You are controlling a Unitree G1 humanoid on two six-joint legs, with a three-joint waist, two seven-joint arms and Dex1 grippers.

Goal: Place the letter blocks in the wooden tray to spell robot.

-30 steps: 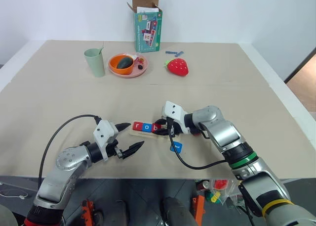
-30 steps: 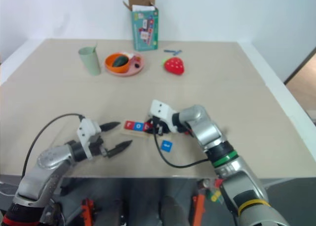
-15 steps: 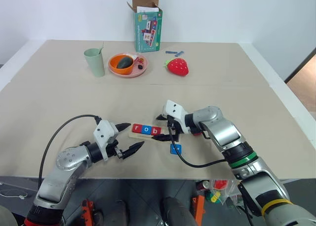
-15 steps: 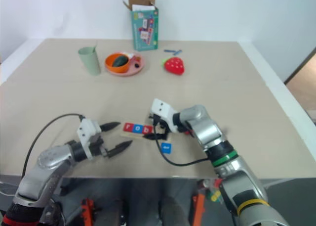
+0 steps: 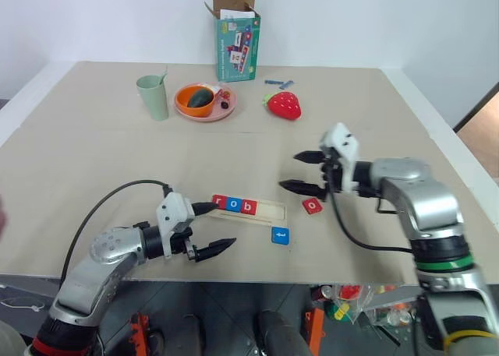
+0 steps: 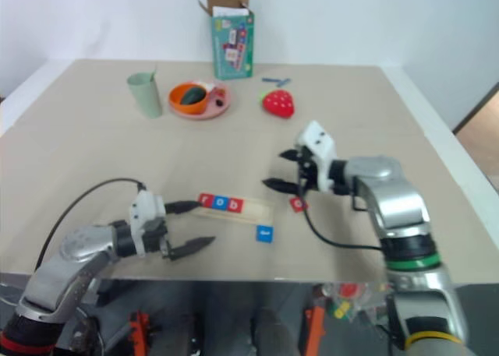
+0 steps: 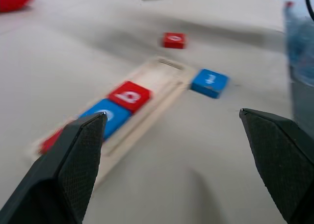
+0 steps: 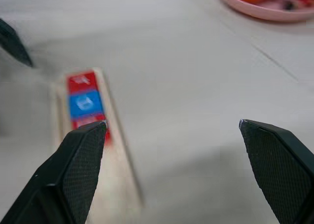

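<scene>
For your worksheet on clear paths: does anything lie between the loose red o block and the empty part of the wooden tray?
Nothing visible does. The red o block lies on bare table just beyond the wooden tray, whose near end is empty.

1. Left arm (image 5: 109,251): rounded silver-grey metallic shells joined by black segments; a red band shows at its lowest visible part.
2. Left gripper (image 5: 212,229): two black, tapering, pointed fingers on a black base, topped by a small white angular housing.
3. Left cable (image 5: 101,208): a thin black lead looping from the white housing back along the arm.
4. Right arm (image 5: 425,212): matching silver-grey shells, with a green ring below the elbow and a yellow ring lower down.
5. Right gripper (image 5: 302,171): the same black fingers and white housing, with a black cable drooping beneath.
6. Fingers (image 7: 68,167): finely textured, dimpled black surfaces.
</scene>
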